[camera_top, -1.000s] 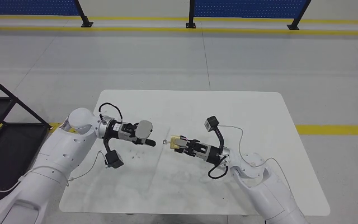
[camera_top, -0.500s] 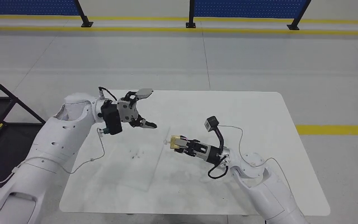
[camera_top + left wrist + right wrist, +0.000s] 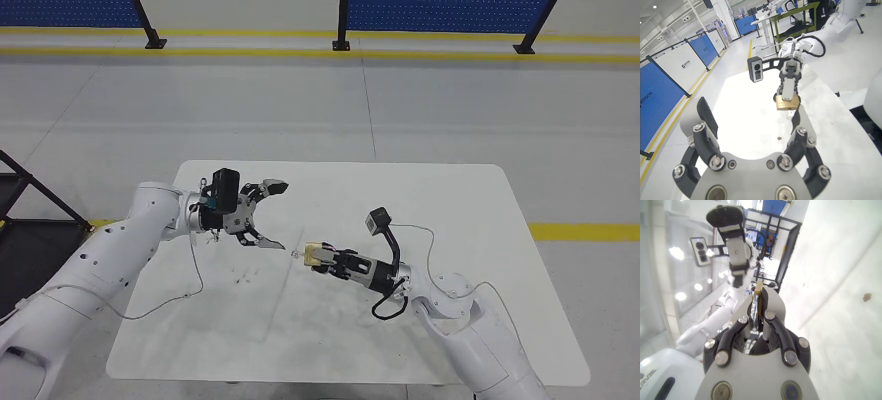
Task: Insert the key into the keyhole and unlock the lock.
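The left gripper (image 3: 280, 215) has swung back, opened wide, at ten o'clock from the padlock (image 3: 317, 250) — clamped in the right gripper (image 3: 323, 256) over the table (image 3: 450, 200) — leaving the key (image 3: 297, 254) seemingly seated in it; turning remains.

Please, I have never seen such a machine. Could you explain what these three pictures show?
It is a robot with two arms at a white table. One picture looks down from above; each of the other two comes from a wrist camera. Each arm ends in a grasping tool. The right tool is shut on a brass lock. A small metal piece, probably the key, sticks out of it. The left tool is open, holds nothing and faces the lock. A small brown speck lies on the table.
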You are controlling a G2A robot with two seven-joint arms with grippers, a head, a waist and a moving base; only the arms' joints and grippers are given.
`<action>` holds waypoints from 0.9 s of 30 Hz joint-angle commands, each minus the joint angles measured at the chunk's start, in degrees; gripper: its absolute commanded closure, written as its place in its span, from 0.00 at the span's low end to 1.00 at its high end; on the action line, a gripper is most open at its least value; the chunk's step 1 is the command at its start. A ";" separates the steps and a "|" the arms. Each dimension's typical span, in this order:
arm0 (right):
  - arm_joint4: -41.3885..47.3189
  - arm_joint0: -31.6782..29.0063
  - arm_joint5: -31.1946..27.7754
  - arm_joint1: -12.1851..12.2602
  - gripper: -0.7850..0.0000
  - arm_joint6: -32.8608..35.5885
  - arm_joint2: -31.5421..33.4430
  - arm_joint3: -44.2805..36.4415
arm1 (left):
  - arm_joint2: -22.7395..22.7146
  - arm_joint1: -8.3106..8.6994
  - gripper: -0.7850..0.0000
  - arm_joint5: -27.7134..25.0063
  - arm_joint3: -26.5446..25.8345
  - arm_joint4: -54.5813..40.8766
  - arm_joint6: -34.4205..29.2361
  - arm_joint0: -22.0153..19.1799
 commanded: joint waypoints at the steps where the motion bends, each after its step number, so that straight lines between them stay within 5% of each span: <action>1: 0.00 0.00 0.00 0.00 1.00 0.00 0.00 0.00 | 0.56 0.20 0.00 0.00 -0.13 -0.86 -0.06 -0.14; 10: 0.00 0.00 0.00 0.00 1.00 0.00 0.00 0.00 | 0.61 0.17 0.00 0.01 -0.30 -1.40 -0.06 0.12; 17: 0.00 0.00 0.00 0.00 1.00 0.00 0.00 0.00 | 6.95 0.78 0.00 0.00 -0.39 -25.80 -9.29 -0.33; 22: 0.00 0.00 0.00 0.00 1.00 0.00 0.00 0.00 | 15.03 2.74 0.00 0.00 -2.21 -57.00 -29.77 -4.63; 27: 0.00 0.00 0.00 0.00 1.00 0.00 0.00 0.00 | 20.12 4.62 0.00 0.00 -2.89 -89.51 -59.82 -9.38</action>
